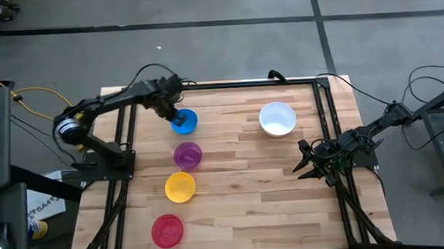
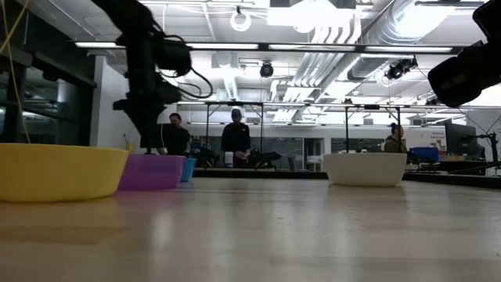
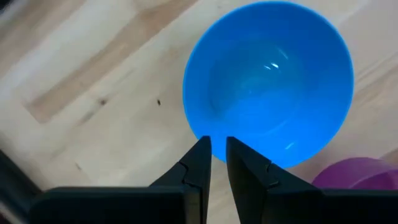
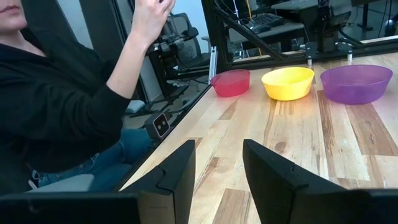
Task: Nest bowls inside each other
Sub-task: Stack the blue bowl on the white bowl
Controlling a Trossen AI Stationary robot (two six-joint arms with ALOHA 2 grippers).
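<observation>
Four bowls stand in a row down the table's left half, each resting on its base: blue (image 1: 185, 121), purple (image 1: 187, 155), yellow (image 1: 180, 186) and red (image 1: 167, 230). The white bowl (image 1: 277, 118) stands alone at the far right. My left gripper (image 1: 173, 116) points steeply down at the blue bowl (image 3: 268, 84), its fingers a narrow gap apart over the bowl's left rim. My right gripper (image 4: 217, 165) waits open and level at the table's right edge (image 1: 302, 166), with nothing between its fingers. My left gripper comes at the blue bowl from above, but whether its two fingertips (image 3: 200, 152) touch the rim (image 3: 219, 155), I cannot tell. The bowl sits upright on the table.
A black frame (image 1: 227, 85) runs round the wooden tabletop. A person in a dark sleeve (image 4: 68, 106) sits off the table's near edge, close to the red bowl (image 4: 230, 82), with a hand raised. Bare wood lies between the bowl row and the white bowl.
</observation>
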